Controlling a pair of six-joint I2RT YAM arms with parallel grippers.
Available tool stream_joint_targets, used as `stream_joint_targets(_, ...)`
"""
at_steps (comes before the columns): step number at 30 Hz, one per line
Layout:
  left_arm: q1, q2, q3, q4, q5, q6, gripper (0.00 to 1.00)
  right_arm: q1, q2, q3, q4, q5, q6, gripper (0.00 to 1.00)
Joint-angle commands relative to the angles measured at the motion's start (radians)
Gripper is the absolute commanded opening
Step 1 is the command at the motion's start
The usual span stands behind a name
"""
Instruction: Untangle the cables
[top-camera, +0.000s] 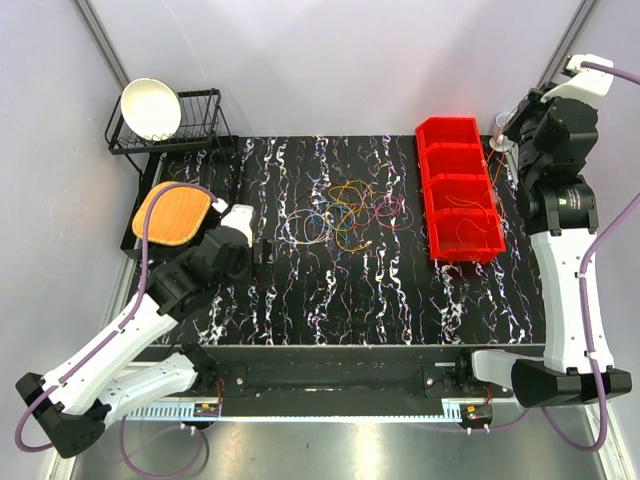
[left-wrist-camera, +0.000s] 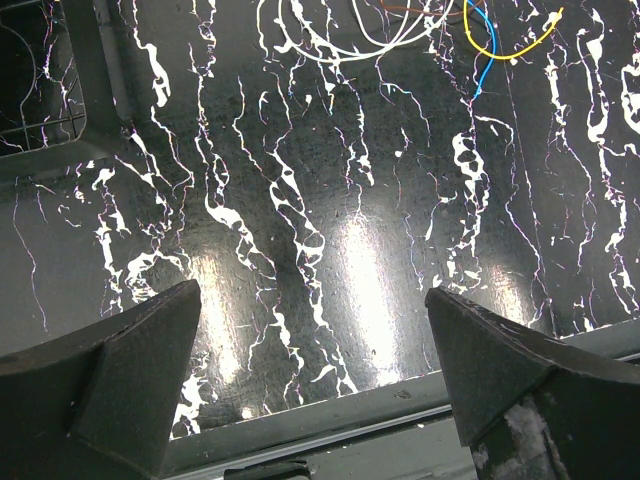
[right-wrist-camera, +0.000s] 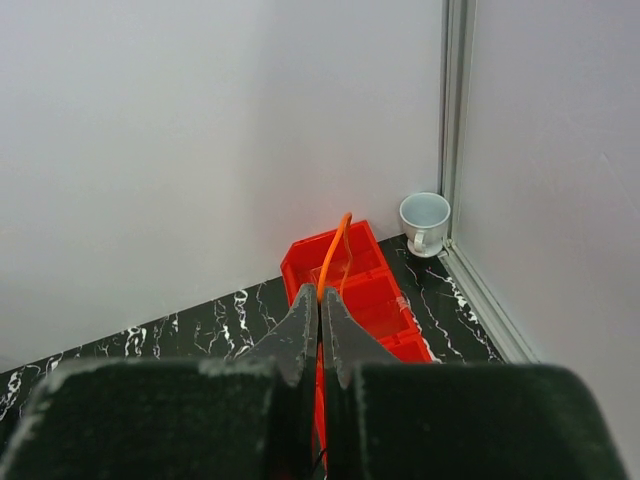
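My right jaws were clamped on one orange cable, held above the red bins at the tabletop's right edge. A thin wire seemed to lie in the nearest compartment. The other cables lay tangled mid-tabletop, so I judged the job barely begun. My left jaws stood wide apart and empty, with bare room ahead to the pile and the wire rack well left.

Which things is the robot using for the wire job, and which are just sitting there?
Job: tangle of thin coloured wires; thin orange wire pinched in right hand; red plastic bins, probably.
Just sitting: white bowl in black wire rack; orange woven mat; white cup.
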Motion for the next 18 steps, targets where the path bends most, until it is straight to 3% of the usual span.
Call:
stream_joint_targets(1,-0.004,0.000,-0.004,0.029,-0.015,-0.005,0.99,-0.005,-0.058,-0.012,0.051,0.015,-0.011,0.00)
stream_joint_targets(18,-0.014,0.012,-0.005,0.030,-0.006,-0.002,0.99,-0.005,-0.174,-0.154,0.050,0.040,-0.016,0.00)
